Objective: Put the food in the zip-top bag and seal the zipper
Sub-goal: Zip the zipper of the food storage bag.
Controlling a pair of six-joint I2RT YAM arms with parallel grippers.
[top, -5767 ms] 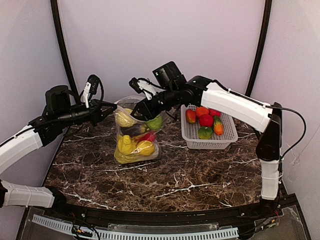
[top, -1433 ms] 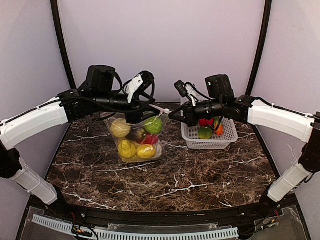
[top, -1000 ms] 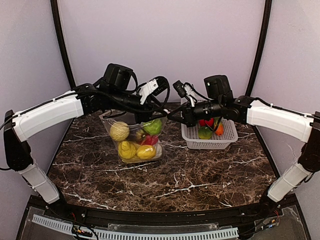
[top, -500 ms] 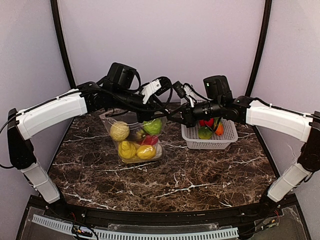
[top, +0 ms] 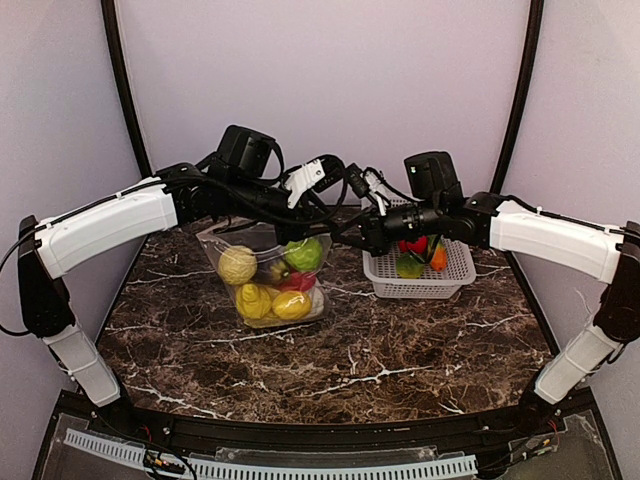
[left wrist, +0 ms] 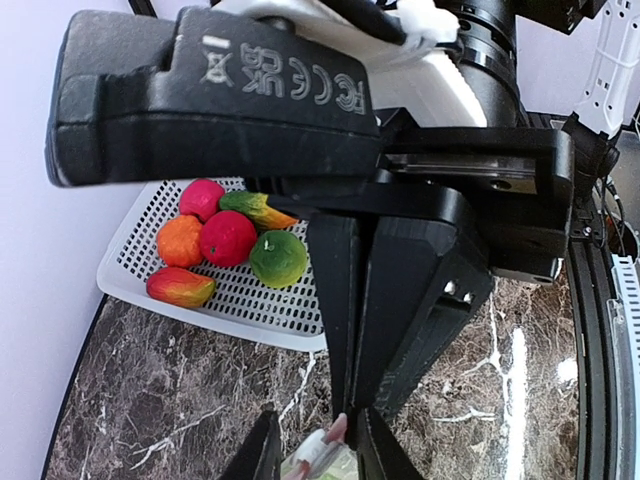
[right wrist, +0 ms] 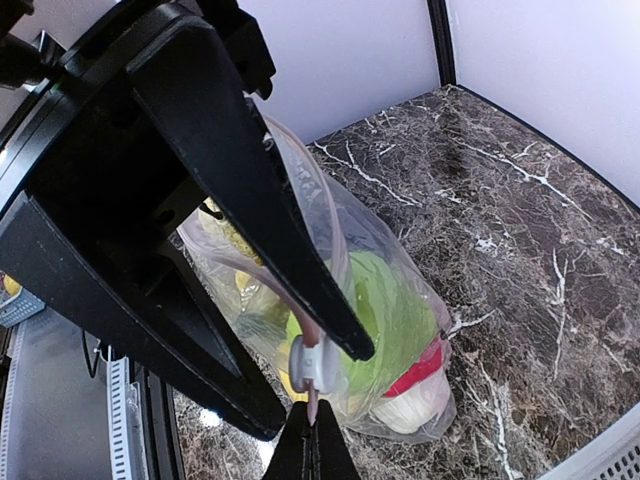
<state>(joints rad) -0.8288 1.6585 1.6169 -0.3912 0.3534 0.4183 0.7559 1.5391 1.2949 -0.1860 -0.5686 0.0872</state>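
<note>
The right gripper (right wrist: 312, 432), jaws clenched on the thin pinkish zipper strip (right wrist: 312, 405), should keep it taut while the left gripper (left wrist: 315, 458), grasping the white slider (right wrist: 303, 362), pulls straight.

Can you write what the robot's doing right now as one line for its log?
left gripper: shut on zipper slider | right gripper: pinching zipper strip | zip-top bag: holds food | white basket: toy fruits inside
</note>
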